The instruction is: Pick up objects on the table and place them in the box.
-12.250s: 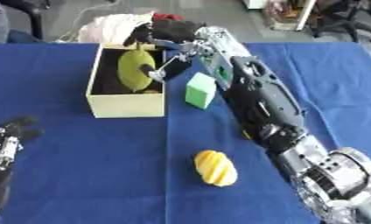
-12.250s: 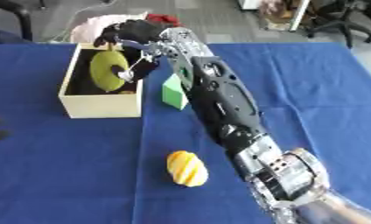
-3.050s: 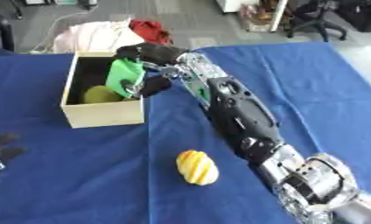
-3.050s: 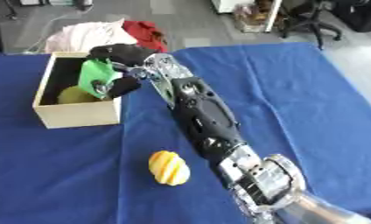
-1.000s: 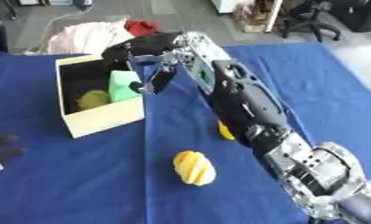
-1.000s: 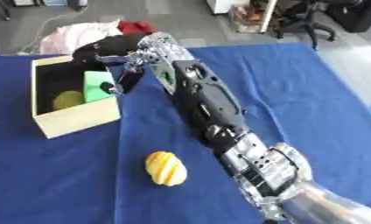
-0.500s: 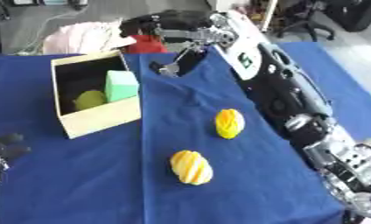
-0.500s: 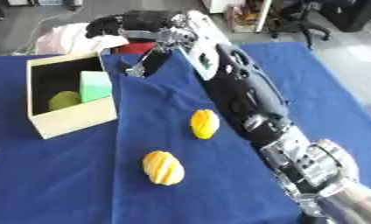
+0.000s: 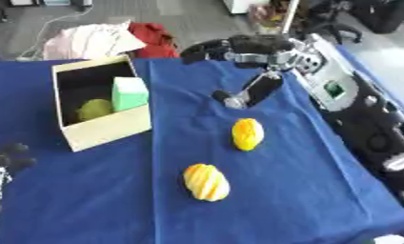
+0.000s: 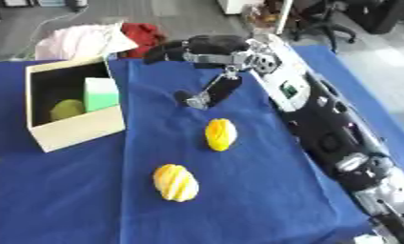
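Where the blue cloth (image 9: 97, 200) covers the table, it lies flat and runs to every edge of the view except 12 o'clock. Beyond that far edge there is grey floor, with a heap of pink and white fabric (image 9: 88, 40) and a red item (image 9: 155, 38) just behind the box, and dark office chairs (image 9: 355, 19) toward 1 o'clock.

The cream box (image 9: 101, 126) stands at about 10 o'clock on the cloth, its open top facing the camera. Inside it, a green block (image 9: 129, 93) leans against the right wall, and a yellow-green rounded object (image 9: 94, 109) lies beside it toward the near left corner. The two appear to touch.

Two items remain on the cloth outside the box. An orange-yellow oval fruit (image 9: 247, 134) lies near the centre. A yellow striped fruit (image 9: 206, 182) lies at about 7 o'clock from it, apart from it and well apart from the box.

The right hand (image 9: 238, 50) is held over the far part of the cloth at about 12 o'clock, its dark fingers stretched out toward the left and its thumb (image 9: 251, 93) hanging down toward the cloth. It is released and holds nothing. The right arm (image 9: 364, 124) enters from 4 o'clock.

The left hand (image 9: 5, 167) shows at the 8 o'clock edge, resting idle; whether it is relaxed or clenched cannot be told.
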Robot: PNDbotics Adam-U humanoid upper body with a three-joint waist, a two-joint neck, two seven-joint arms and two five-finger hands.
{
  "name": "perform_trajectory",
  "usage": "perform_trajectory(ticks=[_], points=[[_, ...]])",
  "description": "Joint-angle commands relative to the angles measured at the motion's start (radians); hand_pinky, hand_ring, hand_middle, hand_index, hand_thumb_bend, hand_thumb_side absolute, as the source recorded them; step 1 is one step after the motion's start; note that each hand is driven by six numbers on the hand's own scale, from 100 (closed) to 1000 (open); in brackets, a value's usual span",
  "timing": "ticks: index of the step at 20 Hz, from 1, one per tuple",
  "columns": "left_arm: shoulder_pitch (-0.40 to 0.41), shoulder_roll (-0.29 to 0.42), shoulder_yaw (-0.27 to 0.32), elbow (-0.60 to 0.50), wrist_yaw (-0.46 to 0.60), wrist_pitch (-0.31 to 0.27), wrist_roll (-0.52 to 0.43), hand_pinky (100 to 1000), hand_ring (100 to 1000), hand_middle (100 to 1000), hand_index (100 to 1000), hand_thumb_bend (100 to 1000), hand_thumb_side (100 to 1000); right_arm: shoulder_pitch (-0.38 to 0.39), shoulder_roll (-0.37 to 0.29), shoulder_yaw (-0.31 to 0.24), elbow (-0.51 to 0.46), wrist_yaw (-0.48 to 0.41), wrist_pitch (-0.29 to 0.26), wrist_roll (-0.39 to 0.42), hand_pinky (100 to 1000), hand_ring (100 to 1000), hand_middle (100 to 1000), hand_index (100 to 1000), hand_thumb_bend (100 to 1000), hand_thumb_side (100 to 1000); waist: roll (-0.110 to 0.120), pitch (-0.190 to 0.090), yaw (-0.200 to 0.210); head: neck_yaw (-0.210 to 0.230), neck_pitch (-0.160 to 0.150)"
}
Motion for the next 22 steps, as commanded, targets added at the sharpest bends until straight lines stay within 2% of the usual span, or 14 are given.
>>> perform_trajectory(ticks=[1, 4, 8, 22], points=[[-0.007, 0.016, 0.008, -0.01, -0.002, -0.001, 0.004, 911, 732, 757, 801, 100, 728, 0.031, -0.054, -0.011, -0.014, -0.013, -0.103, 0.153, 1000, 1000, 1000, 1000, 100, 204, -0.011, -0.023, -0.001, 0.004, -0.003], [-0.007, 0.018, 0.01, -0.01, -0.002, -0.001, 0.005, 911, 732, 758, 801, 100, 728, 0.086, -0.063, -0.018, 0.02, 0.012, -0.089, 0.162, 1000, 1000, 1000, 1000, 100, 205, -0.011, -0.023, -0.002, 0.004, -0.005], [-0.008, 0.018, 0.009, -0.011, -0.001, -0.001, 0.005, 912, 732, 758, 801, 100, 728, 0.118, -0.057, -0.025, 0.075, 0.059, -0.085, 0.152, 1000, 1000, 1000, 1000, 100, 207, -0.01, -0.024, -0.003, 0.003, -0.007], [-0.007, 0.015, 0.01, -0.013, 0.0, -0.001, 0.005, 912, 733, 758, 801, 100, 729, 0.114, -0.022, -0.03, 0.239, 0.243, -0.11, 0.077, 1000, 1000, 1000, 1000, 100, 220, 0.001, -0.022, -0.002, 0.002, -0.013]])
